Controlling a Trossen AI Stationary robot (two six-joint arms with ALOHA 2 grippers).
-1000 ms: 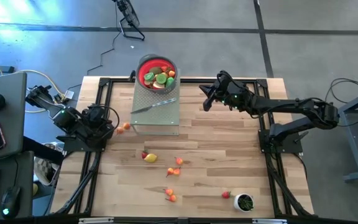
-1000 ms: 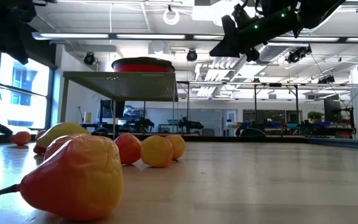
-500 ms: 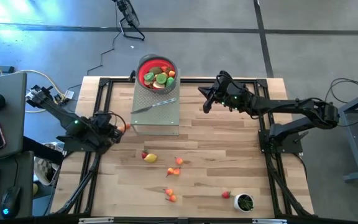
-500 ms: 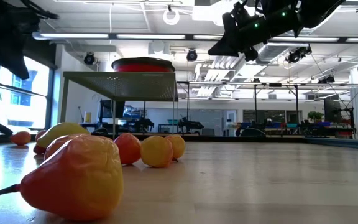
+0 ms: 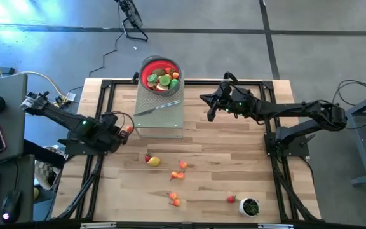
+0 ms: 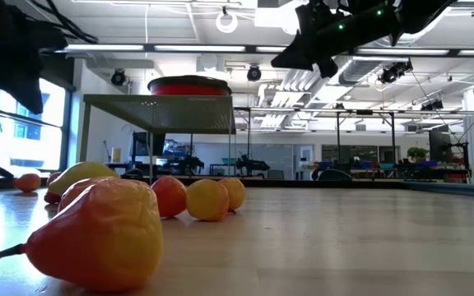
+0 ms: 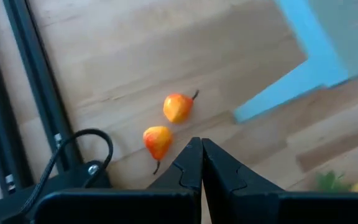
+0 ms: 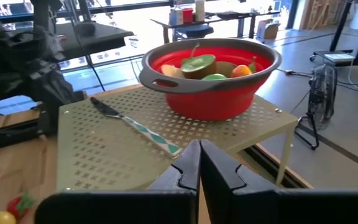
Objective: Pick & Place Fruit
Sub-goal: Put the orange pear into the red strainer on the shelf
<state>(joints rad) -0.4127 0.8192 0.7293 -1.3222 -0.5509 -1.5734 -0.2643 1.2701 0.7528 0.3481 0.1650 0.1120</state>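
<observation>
At the left edge of the desk (image 5: 234, 159), the left tool (image 5: 121, 132) hangs low with its fingers pressed together, holding nothing. Its wrist view shows what the overhead picture barely resolves: two orange-red pears (image 7: 168, 122) lying on the wood just ahead of the closed fingertips, not touching them, with one leg of the rack nearby.

Next comes the perforated metal rack (image 5: 161, 114), with a silver knife (image 5: 157, 107) lying across its top and a red bowl (image 5: 160, 71) at its far end. From above the bowl shows green, orange and tan fruit (image 5: 164, 79) inside; the low view catches only the bowl's rim over the rack, never its contents.

In front of the rack, loose fruit pieces (image 5: 176, 173) are scattered over the middle of the desk. The low view sets a large orange pear (image 6: 97, 234) closest to the camera, with rounder pieces behind it.

A small white cup (image 5: 250, 207) with green contents stands near the front edge.

The right tool (image 5: 211, 108) hovers above the desk, right of the rack, fingers shut and empty; its wrist view faces the knife and bowl.
</observation>
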